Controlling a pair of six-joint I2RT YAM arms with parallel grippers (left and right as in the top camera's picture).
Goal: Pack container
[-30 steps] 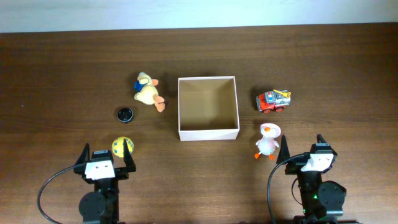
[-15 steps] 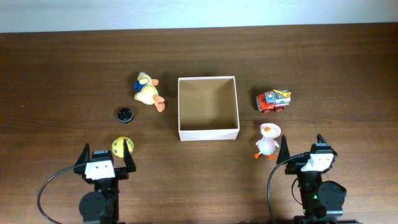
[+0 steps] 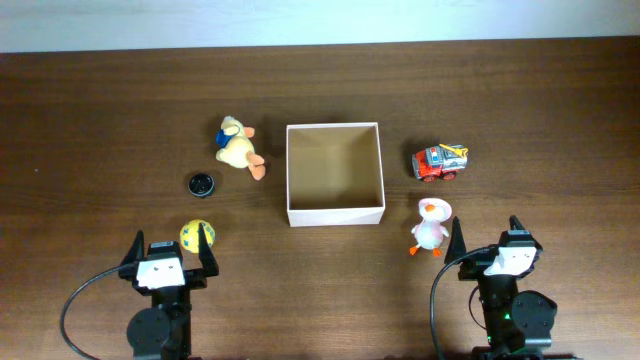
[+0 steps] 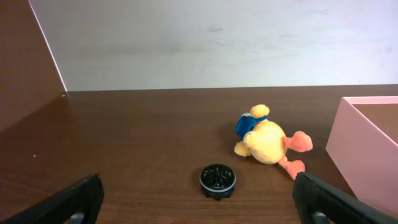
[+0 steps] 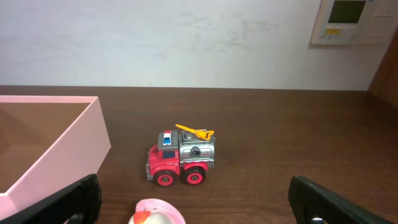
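The container, a square shallow box with pale pink walls and a tan floor, sits empty at the table's middle; its wall shows in the left wrist view and the right wrist view. A yellow plush duck and a black round disc lie left of it. A yellow-green ball lies by my left gripper. A red toy truck and a white-pink duck toy lie to the right. My left gripper and right gripper are open and empty.
The table's far edge meets a white wall. A wall panel shows at the upper right of the right wrist view. Bare wood lies in front of the box between the two arms.
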